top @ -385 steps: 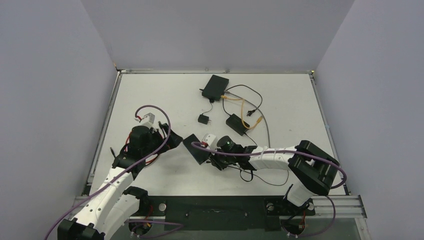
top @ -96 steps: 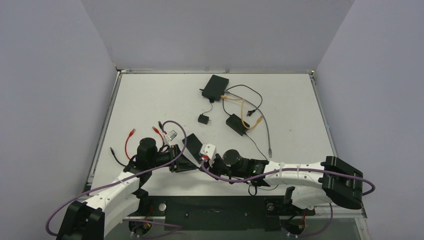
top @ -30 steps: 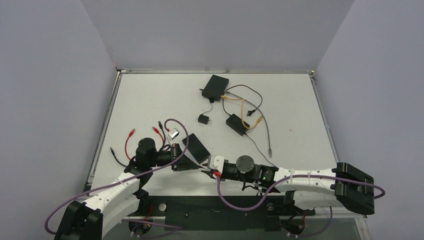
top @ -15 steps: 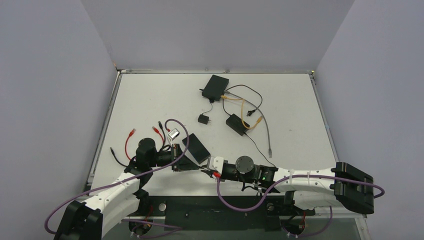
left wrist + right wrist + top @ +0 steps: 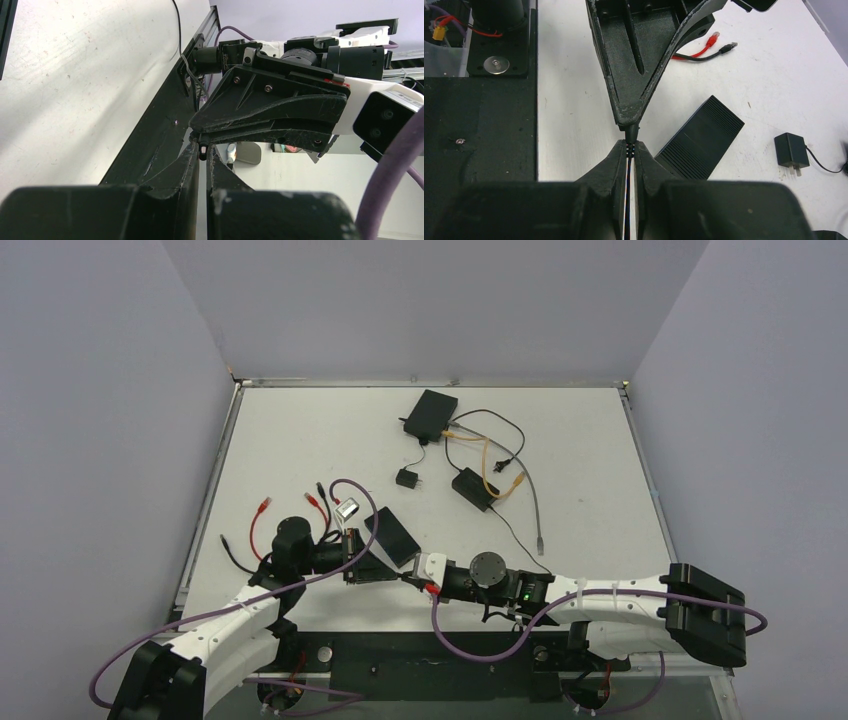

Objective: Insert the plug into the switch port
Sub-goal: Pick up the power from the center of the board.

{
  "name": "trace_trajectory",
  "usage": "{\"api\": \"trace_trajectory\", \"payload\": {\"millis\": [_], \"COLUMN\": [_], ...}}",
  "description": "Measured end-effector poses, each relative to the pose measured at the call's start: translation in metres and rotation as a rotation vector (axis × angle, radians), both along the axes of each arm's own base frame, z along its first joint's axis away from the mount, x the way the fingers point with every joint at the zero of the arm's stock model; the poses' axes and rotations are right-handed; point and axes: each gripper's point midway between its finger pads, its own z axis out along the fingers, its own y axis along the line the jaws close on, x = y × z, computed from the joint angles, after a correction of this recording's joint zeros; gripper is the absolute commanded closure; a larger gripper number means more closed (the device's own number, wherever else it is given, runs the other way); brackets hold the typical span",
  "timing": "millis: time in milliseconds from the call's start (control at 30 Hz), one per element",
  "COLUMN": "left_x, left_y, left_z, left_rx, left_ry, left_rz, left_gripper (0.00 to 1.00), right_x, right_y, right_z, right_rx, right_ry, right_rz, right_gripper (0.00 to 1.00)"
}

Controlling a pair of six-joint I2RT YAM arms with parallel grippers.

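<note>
The plug (image 5: 630, 133) is a small black connector on a thin dark cable (image 5: 628, 200). It hangs between both grippers, which meet tip to tip near the table's front edge. My left gripper (image 5: 202, 150) is shut on the plug's (image 5: 202, 152) front end. My right gripper (image 5: 630, 146) is shut on the cable just behind the plug's boot. From above, the left gripper (image 5: 388, 572) and right gripper (image 5: 412, 578) touch noses. The switch (image 5: 392, 533) is a black ribbed box (image 5: 701, 137) lying flat just behind them. Its port is hidden.
Red and black loose plugs (image 5: 262, 508) lie left of the left arm (image 5: 713, 38). A small power adapter (image 5: 406, 478), a second black box (image 5: 430, 412), orange and black cables (image 5: 487, 455) and a grey cable (image 5: 538, 520) lie farther back. The black base rail (image 5: 150, 150) runs close underneath.
My right gripper's jaws have closed onto the cable behind the plug. Both arms have moved, and the left gripper has closed.
</note>
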Motion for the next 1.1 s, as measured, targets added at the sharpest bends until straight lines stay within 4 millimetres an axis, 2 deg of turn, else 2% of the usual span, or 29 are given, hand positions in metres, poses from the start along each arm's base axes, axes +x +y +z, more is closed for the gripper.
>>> {"api": "trace_trajectory", "payload": {"millis": [33, 167, 233, 400, 667, 867, 1100], "left_x": [0.0, 0.003, 0.006, 0.017, 0.055, 0.088, 0.118], "left_y": [0.0, 0.0, 0.0, 0.0, 0.005, 0.022, 0.039], "left_z": [0.0, -0.002, -0.006, -0.015, -0.015, -0.033, -0.055], "left_rx": [0.0, 0.008, 0.018, 0.07, 0.183, 0.32, 0.436], "left_ry": [0.0, 0.003, 0.008, 0.023, -0.042, -0.049, -0.044], "left_rz": [0.001, 0.015, 0.03, 0.087, 0.23, 0.365, 0.468], "left_gripper": [0.97, 0.74, 0.59, 0.54, 0.52, 0.3, 0.23], "right_x": [0.0, 0.003, 0.005, 0.012, 0.021, 0.028, 0.034], "right_y": [0.0, -0.001, -0.002, -0.01, -0.032, -0.041, -0.043], "right_z": [0.0, -0.001, -0.002, -0.013, -0.039, -0.05, -0.07], "right_rx": [-0.001, -0.019, -0.029, -0.075, -0.168, -0.166, -0.157], "right_ry": [0.001, 0.01, 0.016, 0.055, 0.156, 0.276, 0.424], "right_rz": [-0.001, -0.02, -0.039, -0.11, -0.255, -0.355, -0.451], "right_gripper": [1.0, 1.0, 1.0, 1.0, 1.0, 1.0, 1.0]}}
